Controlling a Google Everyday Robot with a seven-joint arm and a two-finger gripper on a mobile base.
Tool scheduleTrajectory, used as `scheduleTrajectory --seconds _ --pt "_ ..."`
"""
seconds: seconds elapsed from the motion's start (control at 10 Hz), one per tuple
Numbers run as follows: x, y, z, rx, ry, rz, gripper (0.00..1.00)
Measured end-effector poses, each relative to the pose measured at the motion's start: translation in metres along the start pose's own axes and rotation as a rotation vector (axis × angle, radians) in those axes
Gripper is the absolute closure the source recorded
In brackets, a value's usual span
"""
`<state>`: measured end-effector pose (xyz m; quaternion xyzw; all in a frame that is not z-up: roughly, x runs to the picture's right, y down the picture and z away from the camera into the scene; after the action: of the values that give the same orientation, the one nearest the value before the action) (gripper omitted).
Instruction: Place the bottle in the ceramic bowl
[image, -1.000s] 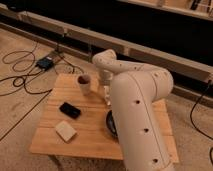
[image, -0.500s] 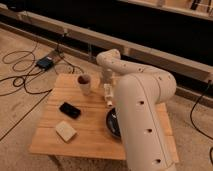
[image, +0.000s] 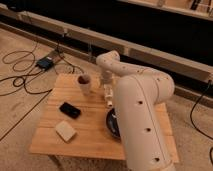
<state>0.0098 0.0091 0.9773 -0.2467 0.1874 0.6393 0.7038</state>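
My gripper (image: 107, 95) hangs over the middle of the wooden table (image: 90, 137), at the end of the white arm that fills the right foreground. It is partly open and closing, above the tabletop. The glossy black ceramic bowl (image: 112, 125) sits just in front and to the right of the gripper. Only the bowl's left part shows; the arm hides the other part.
A beige cup (image: 85, 84) with a dark inside stands at the table's back left. A flat black phone (image: 70, 110) and a beige square block (image: 65, 130) lie on the left half. Cables and a blue box (image: 46, 63) lie on the floor to the left.
The gripper has moved right and toward the front, away from the cup and closer to the bowl.
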Motion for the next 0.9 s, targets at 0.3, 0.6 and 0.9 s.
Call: scheduleTrajectory --seconds 0.3,0.6,0.9 --pt "0.007 0.001 0.006 0.009 0.032 -0.024 0.80" --pt "0.015 0.000 -0.004 0.025 0.064 -0.011 1.00" --pt "0.016 -0.004 -0.031 0.021 0.045 0.039 1.00"
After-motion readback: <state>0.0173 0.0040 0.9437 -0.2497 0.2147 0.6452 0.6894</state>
